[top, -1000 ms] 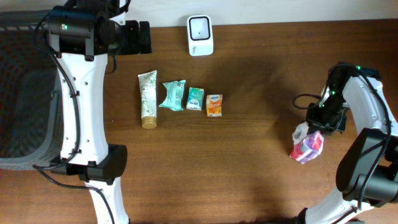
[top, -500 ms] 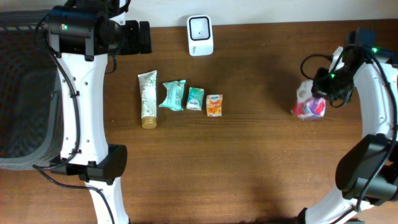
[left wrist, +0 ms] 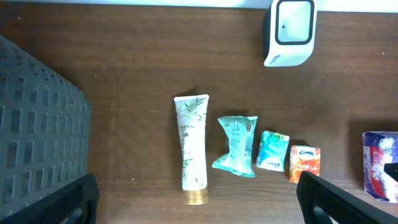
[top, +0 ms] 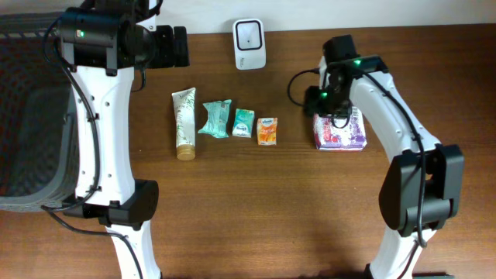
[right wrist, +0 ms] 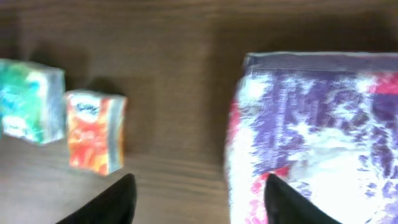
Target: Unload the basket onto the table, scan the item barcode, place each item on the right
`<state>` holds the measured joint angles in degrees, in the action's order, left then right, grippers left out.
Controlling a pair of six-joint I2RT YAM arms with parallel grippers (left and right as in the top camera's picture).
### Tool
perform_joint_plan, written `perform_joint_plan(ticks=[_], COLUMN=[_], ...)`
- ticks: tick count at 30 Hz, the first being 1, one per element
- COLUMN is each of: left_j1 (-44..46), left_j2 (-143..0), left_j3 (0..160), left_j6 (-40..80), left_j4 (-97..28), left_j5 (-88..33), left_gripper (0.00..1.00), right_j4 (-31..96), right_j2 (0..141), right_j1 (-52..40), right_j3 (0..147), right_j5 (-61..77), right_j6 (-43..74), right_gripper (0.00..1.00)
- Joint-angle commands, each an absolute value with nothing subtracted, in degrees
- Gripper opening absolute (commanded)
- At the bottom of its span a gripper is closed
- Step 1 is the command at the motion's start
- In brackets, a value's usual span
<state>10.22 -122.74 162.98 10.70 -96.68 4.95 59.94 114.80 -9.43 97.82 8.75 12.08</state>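
Observation:
A purple, white and pink packet [top: 341, 132] lies flat on the wooden table, right of the row of items; the right wrist view shows it blurred [right wrist: 317, 130]. My right gripper [top: 332, 116] hovers over the packet's left edge. Its jaws [right wrist: 199, 202] stand open with bare table between them, one fingertip [right wrist: 283, 199] over the packet's edge. The white barcode scanner [top: 249, 44] stands at the table's back edge, also seen in the left wrist view [left wrist: 289, 31]. My left gripper [top: 180, 46] is raised at the back left, open and empty [left wrist: 199, 205].
In a row lie a white tube with a gold cap [top: 184, 122], a teal packet [top: 216, 118], a small green pack [top: 243, 122] and an orange pack [top: 267, 130]. A dark mesh basket [top: 23, 116] stands at the left edge.
My right arm swung from the table's right side to the middle with the packet, set it down right of the orange pack, and opened its jaws. The left arm stayed still.

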Motion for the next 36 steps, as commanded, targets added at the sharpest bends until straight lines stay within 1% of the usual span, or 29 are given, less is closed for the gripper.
perform_joint_plan(ticks=[1,3,4,5,6,7,10,12,15,16,17,18,19,20,22,24,25,28,30,33,34,36], left_j1=[10.0,10.0,10.0,10.0,10.0,10.0,10.0,10.0,10.0,10.0,10.0,10.0,10.0,10.0,10.0,10.0,10.0,10.0,10.0,10.0,10.0,10.0], left_j2=[-122.5,-122.5,-122.5,-122.5,-122.5,-122.5,-122.5,-122.5,-122.5,-122.5,-122.5,-122.5,-122.5,-122.5,-122.5,-122.5,-122.5,-122.5,-122.5,-122.5,-122.5,-122.5], left_j3=[163.0,163.0,163.0,163.0,163.0,163.0,163.0,163.0,163.0,163.0,163.0,163.0,163.0,163.0,163.0,163.0,163.0,163.0,163.0,163.0,163.0,163.0], left_j6=[10.4,10.4,10.4,10.4,10.4,10.4,10.4,10.4,10.4,10.4,10.4,10.4,10.4,10.4,10.4,10.4,10.4,10.4,10.4,10.4,10.4,10.4], left_j4=[-96.7,-96.7,-96.7,-96.7,-96.7,-96.7,-96.7,-96.7,-96.7,-96.7,-96.7,-96.7,-96.7,-96.7,-96.7,-96.7,-96.7,-96.7,-96.7,-96.7,-96.7,-96.7], left_j5=[5.0,5.0,5.0,5.0,5.0,5.0,5.0,5.0,5.0,5.0,5.0,5.0,5.0,5.0,5.0,5.0,5.0,5.0,5.0,5.0,5.0,5.0], left_gripper=[0.99,0.99,0.99,0.99,0.99,0.99,0.99,0.99,0.99,0.99,0.99,0.99,0.99,0.99,0.99,0.99,0.99,0.99,0.99,0.99,0.99,0.99], right_j4=[63.1,64.8,65.2,66.7,67.7,69.4,71.9,71.8,70.4,69.4,68.7,67.8,67.4,67.2,66.9,65.7,64.1,58.1,52.3,44.6,42.2,37.9], right_j2=[115.0,115.0,115.0,115.0,115.0,115.0,115.0,115.0,115.0,115.0,115.0,115.0,115.0,115.0,115.0,115.0,115.0,115.0,115.0,115.0,115.0,115.0], right_j1=[-6.8,-2.5,-0.4,3.9,6.3,9.6,15.9,18.0,19.3,18.9,18.4,17.7,17.2,16.9,16.5,16.4,16.4,16.4,16.4,16.4,16.4,16.4], right_j3=[103.2,104.7,104.7,104.7,104.7,104.7,102.8,99.7,92.7,89.5,87.8,85.6,83.9,83.0,81.2,80.1,79.4,77.5,77.0,77.2,77.9,79.4], right_j5=[9.9,9.9,9.9,9.9,9.9,9.9,10.4,13.4,25.2,29.5,30.3,30.2,30.2,30.1,29.3,29.4,29.3,28.5,24.2,27.1,27.7,33.6], right_j6=[12.5,12.5,12.5,12.4,12.3,12.3,8.8,7.3,3.3,1.8,1.9,1.9,1.9,1.9,1.9,1.9,2.0,6.0,8.6,8.7,9.9,13.1], right_gripper=[0.68,0.86,0.87,0.87,0.94,0.99,0.99,0.99,1.0,0.88,0.69,0.48,0.36,0.3,0.23,0.09,0.04,0.04,0.04,0.07,0.15,0.3])
